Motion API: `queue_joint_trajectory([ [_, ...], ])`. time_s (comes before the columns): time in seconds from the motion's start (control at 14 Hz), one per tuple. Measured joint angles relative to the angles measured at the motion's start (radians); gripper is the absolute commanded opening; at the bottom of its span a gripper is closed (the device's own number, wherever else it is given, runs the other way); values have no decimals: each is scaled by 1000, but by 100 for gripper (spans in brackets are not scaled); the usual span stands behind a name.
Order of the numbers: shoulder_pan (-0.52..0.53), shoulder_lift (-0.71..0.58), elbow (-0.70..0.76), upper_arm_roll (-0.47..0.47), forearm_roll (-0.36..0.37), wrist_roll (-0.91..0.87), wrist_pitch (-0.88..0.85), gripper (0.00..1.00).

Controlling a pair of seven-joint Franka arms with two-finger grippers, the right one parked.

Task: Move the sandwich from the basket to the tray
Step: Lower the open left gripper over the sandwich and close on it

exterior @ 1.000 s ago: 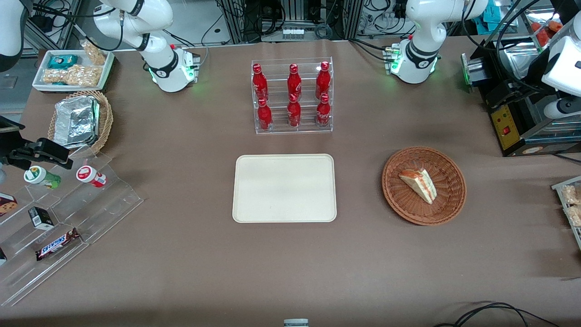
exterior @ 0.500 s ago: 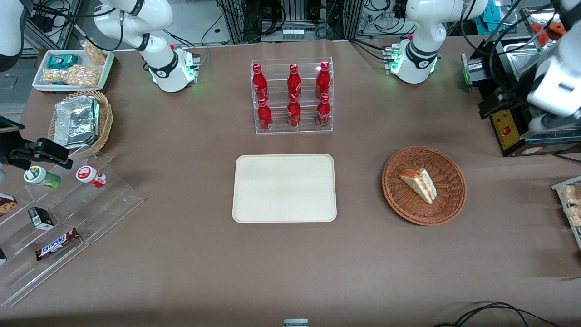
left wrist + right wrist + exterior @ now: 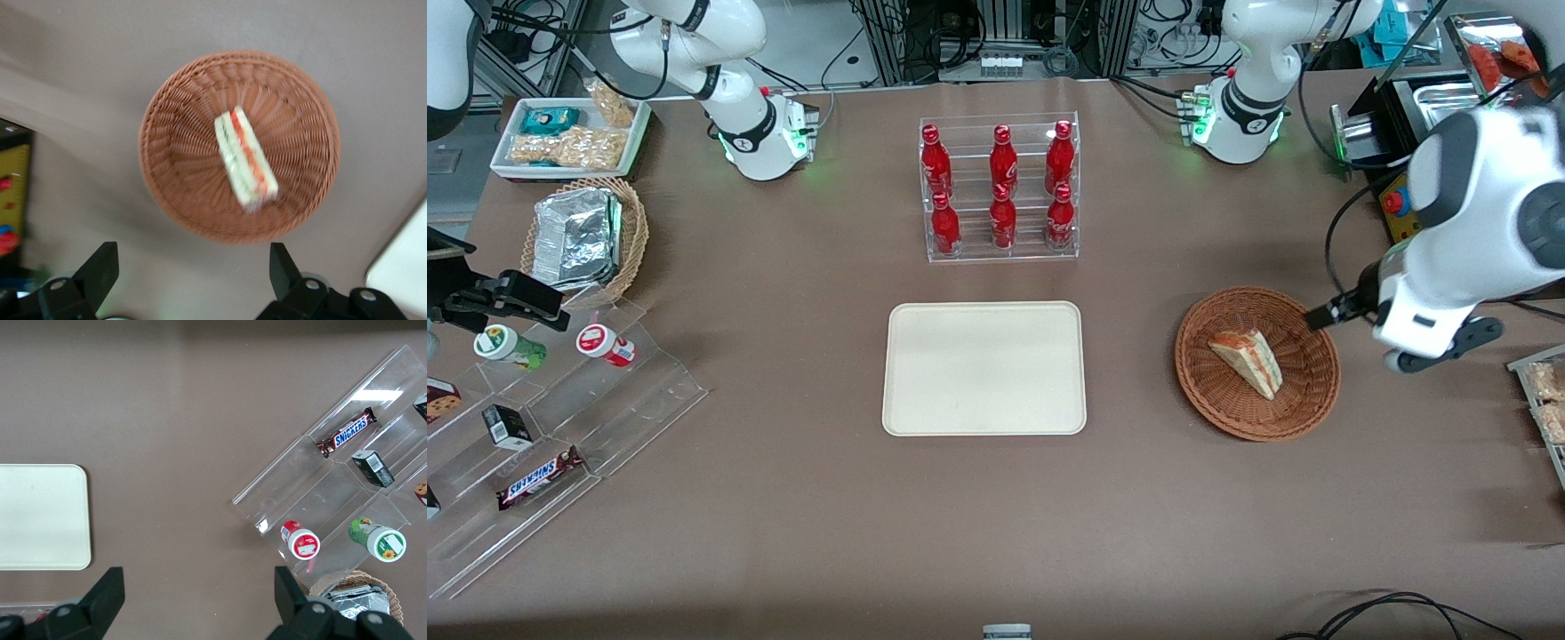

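Black fingers [image 3: 101, 268] of the left arm's gripper [image 3: 193, 267] stand wide apart with nothing between them, hovering above the table beside the basket [image 3: 175, 143], clear of its rim. In the front view the white arm [image 3: 1467, 231] hangs over the table at the working arm's end, just beside the basket [image 3: 1316, 391].

Reddish-brown and woven, the basket is round and shallow, and the sandwich [image 3: 1248, 360] lies in it near its middle, a pale wedge showing orange-red and green layers [image 3: 244, 157] along its cut edge. Toward the table's middle, well apart from the basket, lies the cream tray [image 3: 984, 368], flat and bare.

Farther from the front camera than the tray stands a clear acrylic rack [image 3: 1000, 188] holding six red bottles. Toward the parked arm's end lie a tan wicker basket with a foil pack [image 3: 578, 236], a white tray of snacks [image 3: 569, 138] and a clear stepped display [image 3: 560, 427] with small pots and a Snickers bar [image 3: 345, 431].

Dull brown covering [image 3: 783, 533] spreads smoothly over the whole table. At the table's edge farthest from the front camera, cables and metal framing crowd the room.
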Motion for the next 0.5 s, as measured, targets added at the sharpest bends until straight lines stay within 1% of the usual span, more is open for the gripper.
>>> queue_joint_trajectory([
  [0.29,0,78,-82,-1,0,-216,221,100],
  [0.5,0,114,-169,-2,0,-293,393,100],
])
